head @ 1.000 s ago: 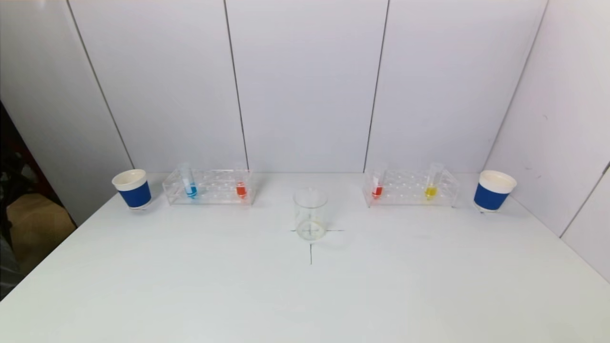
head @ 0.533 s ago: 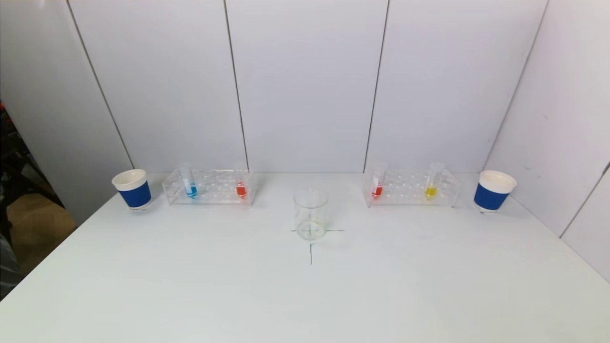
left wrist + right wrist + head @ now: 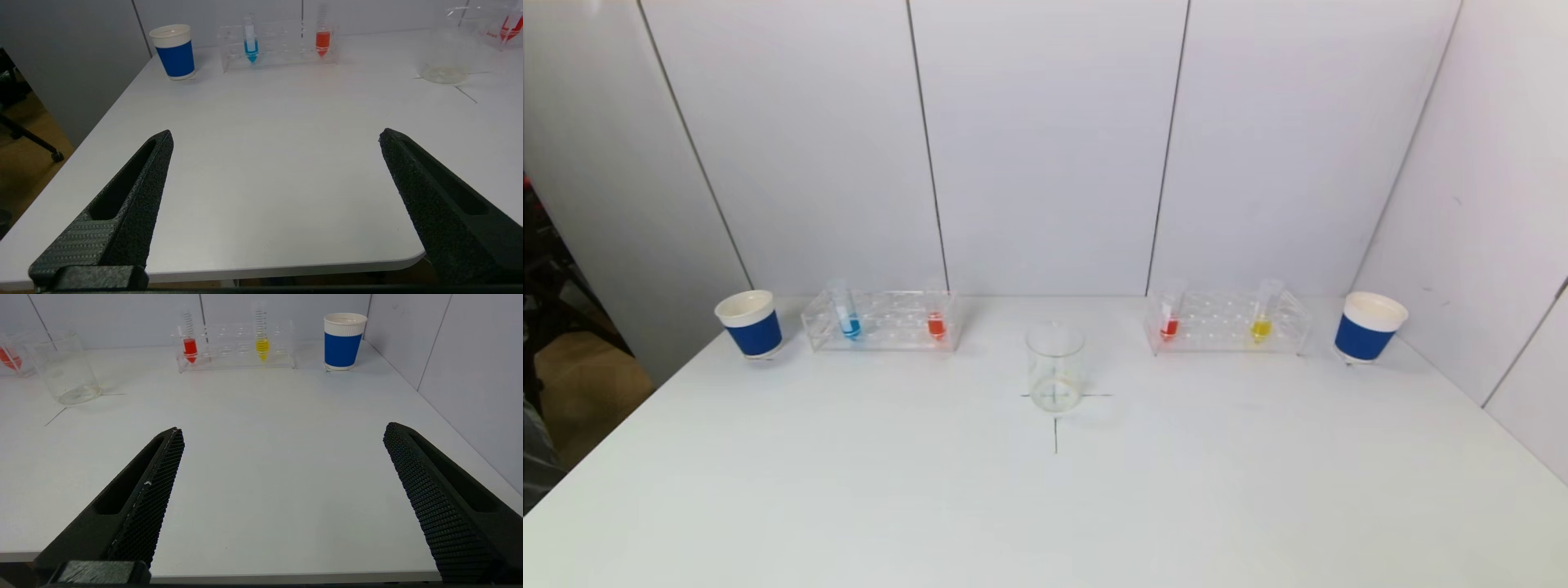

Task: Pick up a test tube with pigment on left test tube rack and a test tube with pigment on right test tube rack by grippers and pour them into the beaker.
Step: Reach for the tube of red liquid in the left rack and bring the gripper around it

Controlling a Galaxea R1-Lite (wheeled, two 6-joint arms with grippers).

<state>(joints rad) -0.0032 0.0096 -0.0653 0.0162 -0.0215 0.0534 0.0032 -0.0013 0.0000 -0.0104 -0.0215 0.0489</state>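
Left gripper [image 3: 276,136] at near left edge of surface [image 3: 1045,506], jaws wide apart, holding nothing. Right gripper [image 3: 284,430] at near right edge, same. Glass beaker [image 3: 1054,367] in middle. Left rack [image 3: 882,320] far left: blue tube [image 3: 849,314], orange tube [image 3: 936,314]. Right rack [image 3: 1227,322] far right: red tube [image 3: 1170,314], yellow tube [image 3: 1263,314].

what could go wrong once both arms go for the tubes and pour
1. The beaker is clear, narrow and unsecured on its cross mark; two arms converging there could knock it or each other.
2. The tubes are thin and stand in light clear racks: gripping the blue tube or the yellow tube off-centre could drag the left rack or the right rack.
3. The left end effector and right end effector, both open at the table's near edge, have far to travel.
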